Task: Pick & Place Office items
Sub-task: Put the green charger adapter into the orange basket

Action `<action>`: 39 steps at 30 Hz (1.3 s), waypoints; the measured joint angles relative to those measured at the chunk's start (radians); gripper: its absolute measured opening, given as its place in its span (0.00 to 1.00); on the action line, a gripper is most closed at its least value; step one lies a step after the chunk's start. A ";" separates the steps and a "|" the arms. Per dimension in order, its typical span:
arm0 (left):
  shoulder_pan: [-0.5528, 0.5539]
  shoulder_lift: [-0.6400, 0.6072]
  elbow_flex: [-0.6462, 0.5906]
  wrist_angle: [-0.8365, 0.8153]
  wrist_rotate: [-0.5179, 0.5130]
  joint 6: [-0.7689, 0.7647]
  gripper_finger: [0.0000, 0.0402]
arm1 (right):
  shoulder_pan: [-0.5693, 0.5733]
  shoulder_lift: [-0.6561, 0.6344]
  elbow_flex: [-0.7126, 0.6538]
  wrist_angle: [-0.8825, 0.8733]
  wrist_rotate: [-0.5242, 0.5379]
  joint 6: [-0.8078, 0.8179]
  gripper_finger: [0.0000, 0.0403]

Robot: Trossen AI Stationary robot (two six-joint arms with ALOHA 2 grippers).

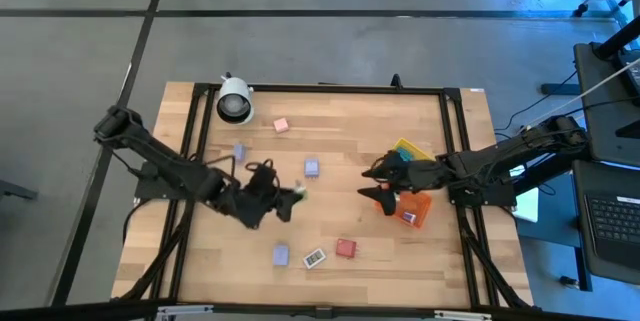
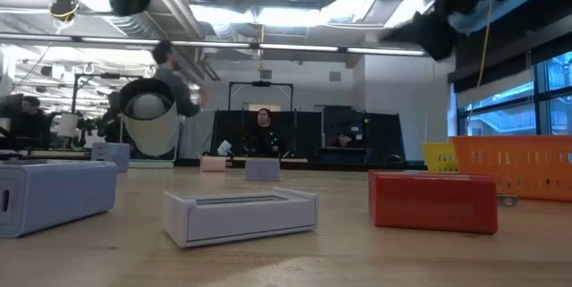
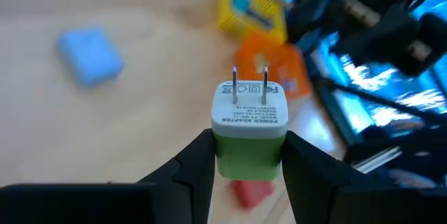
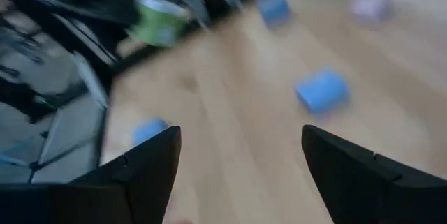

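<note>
My left gripper (image 1: 297, 197) is over the table's middle, shut on a small green power adapter (image 3: 250, 126) with a white face and two metal prongs. My right gripper (image 1: 368, 183) stands open and holds nothing, to the right of the left one, beside the orange bin (image 1: 418, 209) and the yellow bin (image 1: 408, 149). In the right wrist view the adapter (image 4: 159, 18) shows ahead of the open gripper (image 4: 241, 161). Loose on the wood lie a pink block (image 1: 281, 124), lavender blocks (image 1: 311, 167) (image 1: 281, 254), a red block (image 1: 346, 248) and a white piece (image 1: 315, 258). My left gripper pinches the adapter's green body by its two opposite sides (image 3: 225, 155) between the two fingers. The fingers come from the table's left, slanting a little downward. The white face and its prongs (image 3: 249, 84) point away from the gripper, and the adapter is lifted clear of the table.
A white cylinder with a dark face (image 1: 235, 101) stands at the far left. Another lavender block (image 1: 239, 151) lies left of the middle. A black frame (image 1: 320, 88) runs round the tabletop. Bare wood shows between the two grippers and along the near edge.
</note>
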 joint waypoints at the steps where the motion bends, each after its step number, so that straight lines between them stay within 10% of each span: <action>1: 0.016 -0.004 0.000 0.045 -0.003 0.048 0.33 | 0.000 0.000 0.000 0.050 0.000 -0.039 0.74; 14: 0.135 -0.004 0.000 0.617 0.063 0.510 0.33 | 0.001 0.000 0.000 0.427 -0.007 -0.348 0.74; 39: 0.289 -0.004 0.000 0.669 0.374 0.409 0.33 | -0.006 0.123 0.319 0.221 -0.005 -0.911 0.74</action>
